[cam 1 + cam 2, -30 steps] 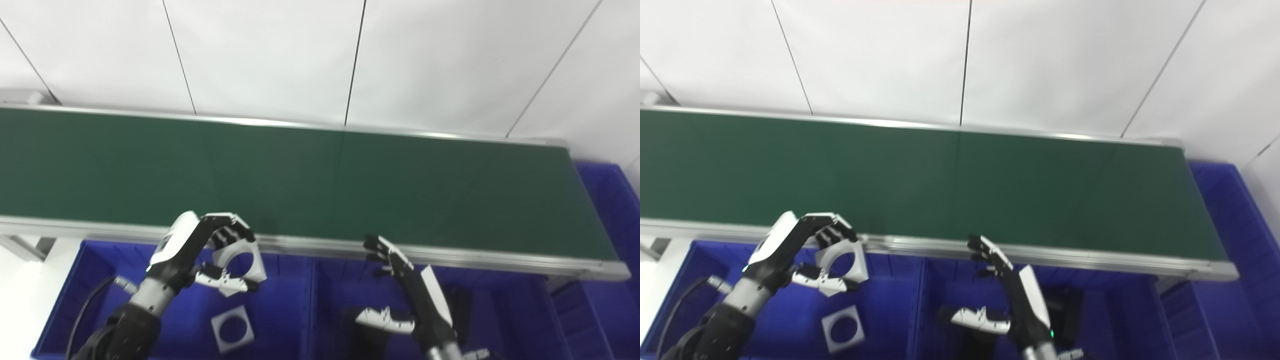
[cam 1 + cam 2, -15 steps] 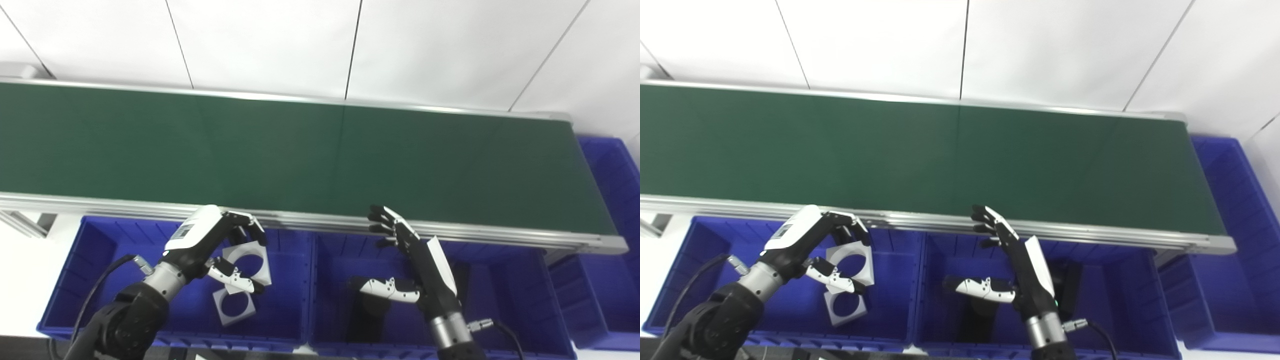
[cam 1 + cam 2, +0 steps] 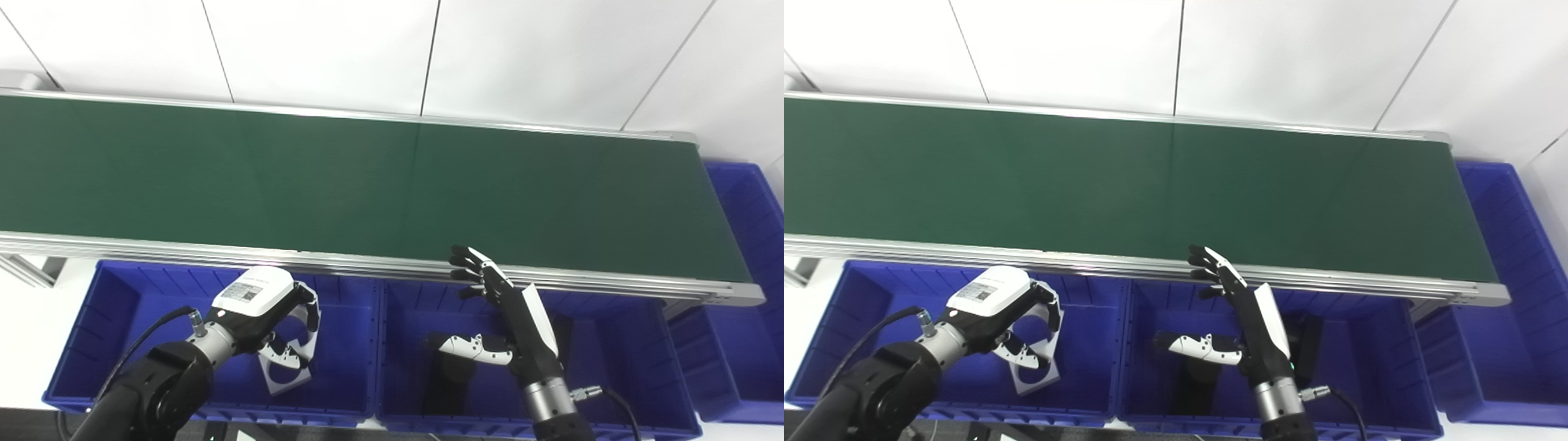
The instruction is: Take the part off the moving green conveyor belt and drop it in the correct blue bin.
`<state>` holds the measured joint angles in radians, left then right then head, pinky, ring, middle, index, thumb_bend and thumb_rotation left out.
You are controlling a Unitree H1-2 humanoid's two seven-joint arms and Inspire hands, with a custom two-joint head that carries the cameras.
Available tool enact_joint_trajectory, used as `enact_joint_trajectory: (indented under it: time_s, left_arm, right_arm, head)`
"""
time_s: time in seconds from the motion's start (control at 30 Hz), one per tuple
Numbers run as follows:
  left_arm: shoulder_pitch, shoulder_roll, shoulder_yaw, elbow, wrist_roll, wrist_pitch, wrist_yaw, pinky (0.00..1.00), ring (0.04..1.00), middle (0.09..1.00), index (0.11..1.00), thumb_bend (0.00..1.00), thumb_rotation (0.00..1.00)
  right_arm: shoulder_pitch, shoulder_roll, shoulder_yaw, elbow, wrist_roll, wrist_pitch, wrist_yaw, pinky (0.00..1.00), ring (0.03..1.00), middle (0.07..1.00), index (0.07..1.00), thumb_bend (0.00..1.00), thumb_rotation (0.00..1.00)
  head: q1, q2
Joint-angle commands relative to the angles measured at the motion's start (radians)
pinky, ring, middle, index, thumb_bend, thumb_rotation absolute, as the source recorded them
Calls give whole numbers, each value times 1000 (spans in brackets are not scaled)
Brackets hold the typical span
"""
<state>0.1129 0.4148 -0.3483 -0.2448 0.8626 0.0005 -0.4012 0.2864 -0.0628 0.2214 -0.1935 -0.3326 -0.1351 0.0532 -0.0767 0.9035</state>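
Your left hand (image 3: pixel 264 310) is down inside the left blue plastic bin (image 3: pixel 92 343), at about 7 o'clock in the view, with fingers and thumb closed round a flat light-grey square part with a round hole (image 3: pixel 305 324). That part sits low in the bin, right over a second grey square part of the same kind (image 3: pixel 283 381) lying on the bin floor; I cannot tell whether the two touch. The long green conveyor belt (image 3: pixel 367 184) running from 9 to 3 o'clock shows nothing on it.

So the pick is done and the carry is done; judging by this, only the release is left. Let the fingers go and lift clear.

Your right hand (image 3: pixel 505 324) waits at about 5 o'clock over the middle blue bin (image 3: pixel 643 361), fingers spread and straight, thumb out to the side, holding nothing. Dark shapes lie in that bin beneath it, too dim to name. A further blue bin (image 3: pixel 744 294) stands at 3 o'clock past the belt's end.
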Motion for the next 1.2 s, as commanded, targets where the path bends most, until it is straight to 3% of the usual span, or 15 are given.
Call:
enact_joint_trajectory:
  time_s: [0.0,0.03,0.2,0.33,0.57,0.7,0.97,1.17]
  left_arm:
    - [-12,20,16,-46,-46,-17,-4,809,737,735,702,756,378]
    - [-10,21,20,-49,-65,-16,-9,813,766,776,761,806,391]
    - [30,1,74,-52,-226,-51,31,776,829,877,871,929,333]
    - [53,-23,111,-47,-378,-80,49,723,831,883,876,950,313]
    - [96,-128,187,15,-666,-158,103,718,835,881,874,934,360]
    - [110,-179,225,68,-763,-228,135,731,818,872,887,931,394]
    - [119,-211,265,145,-876,-311,143,788,820,877,928,898,391]
    - [126,-225,276,157,-927,-314,139,788,827,878,925,909,372]
  right_arm:
    - [-6,9,-1,-41,1,4,-6,635,766,821,853,812,384]
    - [-6,8,0,-43,1,6,-5,636,768,822,856,809,383]
    - [-3,9,2,-50,1,18,0,640,768,822,857,812,367]
    - [0,10,3,-58,5,27,2,642,769,821,856,816,366]
    - [8,5,8,-64,-2,37,2,642,774,828,855,819,355]
    - [12,0,13,-71,-3,48,9,649,773,829,859,814,371]
    - [21,7,19,-73,-16,49,1,652,773,829,864,799,369]
    - [16,4,23,-67,-39,40,-4,659,776,828,870,803,384]
  head:
    - [-2,0]
    - [-3,0]
    - [-9,0]
    - [-11,-2]
    - [-4,-12]
    - [-5,-18]
    - [-18,-28]
    - [-21,-29]
